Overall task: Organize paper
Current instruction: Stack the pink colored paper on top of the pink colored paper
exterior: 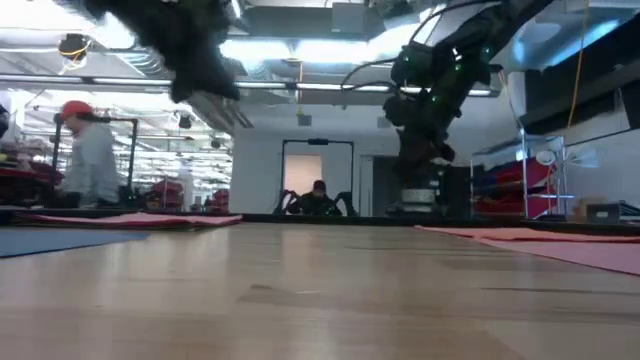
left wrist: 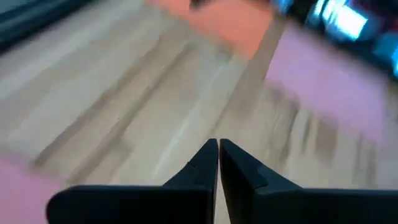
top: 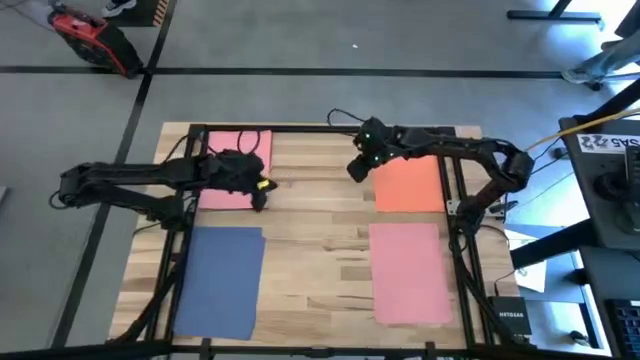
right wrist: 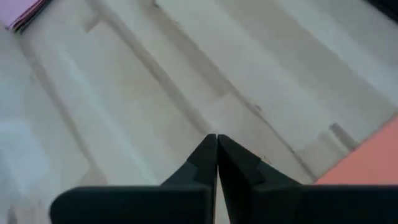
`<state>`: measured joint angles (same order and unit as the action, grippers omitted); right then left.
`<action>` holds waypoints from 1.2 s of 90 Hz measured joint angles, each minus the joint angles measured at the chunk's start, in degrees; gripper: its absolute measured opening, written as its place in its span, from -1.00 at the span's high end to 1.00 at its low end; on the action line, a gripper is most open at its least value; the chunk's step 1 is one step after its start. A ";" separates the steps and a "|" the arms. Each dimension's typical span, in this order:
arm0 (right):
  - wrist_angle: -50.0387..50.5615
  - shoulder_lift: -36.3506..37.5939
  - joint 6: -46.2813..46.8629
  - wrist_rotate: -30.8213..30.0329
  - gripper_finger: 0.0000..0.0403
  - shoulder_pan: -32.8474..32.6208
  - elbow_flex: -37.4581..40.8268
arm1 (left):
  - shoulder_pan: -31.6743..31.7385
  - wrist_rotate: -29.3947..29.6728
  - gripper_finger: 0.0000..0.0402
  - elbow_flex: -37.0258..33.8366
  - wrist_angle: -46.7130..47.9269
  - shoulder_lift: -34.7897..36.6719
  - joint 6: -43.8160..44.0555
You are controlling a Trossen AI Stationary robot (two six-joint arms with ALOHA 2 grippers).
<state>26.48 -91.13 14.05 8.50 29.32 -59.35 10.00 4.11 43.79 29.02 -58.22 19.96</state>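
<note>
Several sheets of paper lie flat on the wooden table: a pink one (top: pixel 238 170) at the far left, a blue one (top: pixel 220 280) at the near left, an orange one (top: pixel 408 182) at the far right and a pink one (top: pixel 410 272) at the near right. My left gripper (top: pixel 262 198) hovers shut by the far-left pink sheet's right edge, its fingertips (left wrist: pixel 217 149) together over bare wood. My right gripper (top: pixel 356 170) hangs shut above the table, just left of the orange sheet (right wrist: pixel 367 165), with nothing between its fingers (right wrist: pixel 216 144).
A black frame (top: pixel 330 127) runs along the table's far edge and down both sides. Bare wood (top: pixel 315 230) lies between the left and right sheets. Beyond the table, people (exterior: pixel 90 160) show in the room.
</note>
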 joint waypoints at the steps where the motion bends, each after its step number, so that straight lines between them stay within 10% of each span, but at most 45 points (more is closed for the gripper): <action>1: -0.01 0.00 0.00 -0.11 1.00 -0.15 0.00 | -0.13 0.04 1.00 0.05 1.36 0.00 -0.38; 39: -1.09 0.00 -0.59 -3.07 1.00 -1.18 0.00 | -6.38 6.15 0.98 -2.08 10.81 -10.06 -11.91; 108: -1.55 0.00 -2.42 -3.17 1.00 -1.18 0.04 | -4.22 14.24 0.36 -2.10 4.62 -25.54 -17.28</action>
<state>24.93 -91.13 11.63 5.33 28.14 -59.31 5.78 18.35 41.69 33.64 -83.76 2.68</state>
